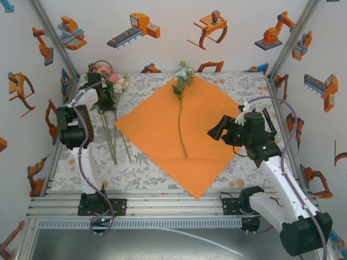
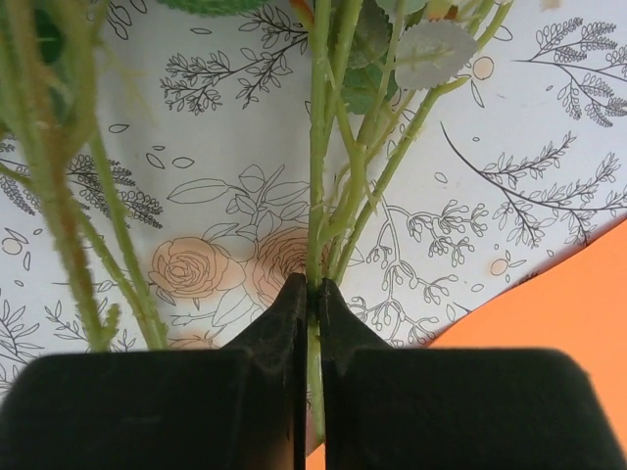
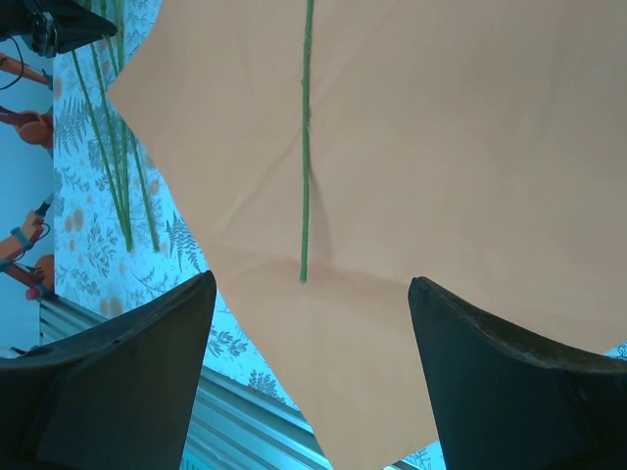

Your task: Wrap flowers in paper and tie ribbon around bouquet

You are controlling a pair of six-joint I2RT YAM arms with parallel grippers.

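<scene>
Left tool [image 2: 310,286] was clamped shut on a stem from the flowers [image 1: 115,86], which lay front-to-back just left of the paper [image 1: 157,127], right tool [image 3: 312,284] wide open and empty above it.

Left arm [image 1: 71,125]: rises from its base at the near edge to a black elbow folded out leftward. The forearm reaches away toward the far left. Left gripper [image 1: 101,96] sits low at the end of a white wrist. Wrist view: fingertips [image 2: 289,294] pressed together, one stem of the flowers [image 2: 317,147] pinched between them.

Right arm [image 1: 277,176]: white link slants up and inward from its black elbow to a bulky black wrist. Right gripper [image 1: 217,130] raised, aimed left. Wrist view: fingers [image 3: 147,372] spread wide apart.
</scene>
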